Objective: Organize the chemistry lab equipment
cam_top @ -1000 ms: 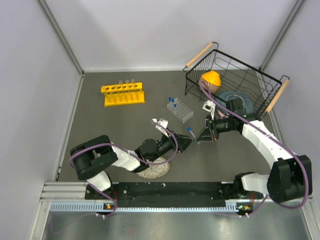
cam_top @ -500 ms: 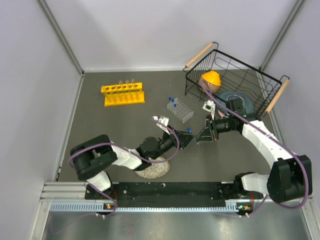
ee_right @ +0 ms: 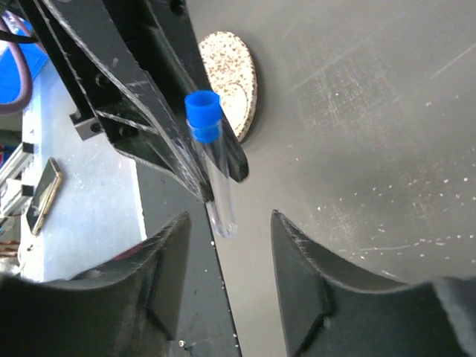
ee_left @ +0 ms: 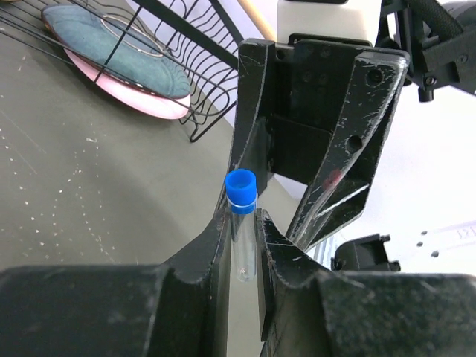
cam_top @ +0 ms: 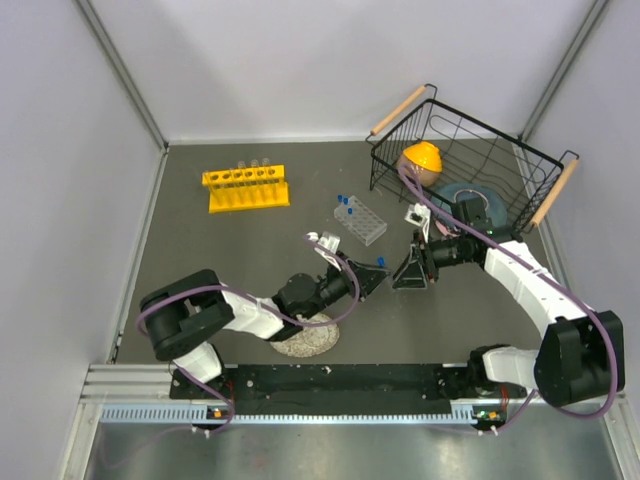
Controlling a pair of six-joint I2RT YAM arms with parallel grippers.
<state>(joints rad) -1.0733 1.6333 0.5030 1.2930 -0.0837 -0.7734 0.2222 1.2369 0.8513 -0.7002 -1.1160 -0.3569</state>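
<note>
While the left fingers (ee_left: 214, 249) are clamped on a blue-capped vial (ee_left: 242, 242), the right fingers (ee_right: 299, 256) stand apart on either side of it, not touching the glass. The vial is upright, cap up, held above the middle of the counter (cam_top: 200, 270), with the two arms meeting tip to tip.

The counter is matte dark grey with fine scuffs and white specks. Pale grey walls (cam_top: 300, 60) close in the back and both sides, and an aluminium rail (cam_top: 300, 385) runs along the near edge.

- Yellow rack (cam_top: 246, 190) at 10 o'clock, clear tubes (cam_top: 254, 165) standing in it.
- Grid rack (cam_top: 362, 224) just off centre toward 1 o'clock, three blue caps at its far end.
- Wire basket (cam_top: 480, 150) at 2 o'clock.
- Speckled plate (cam_top: 305, 345) at 7 o'clock, partly under the left arm.
</note>
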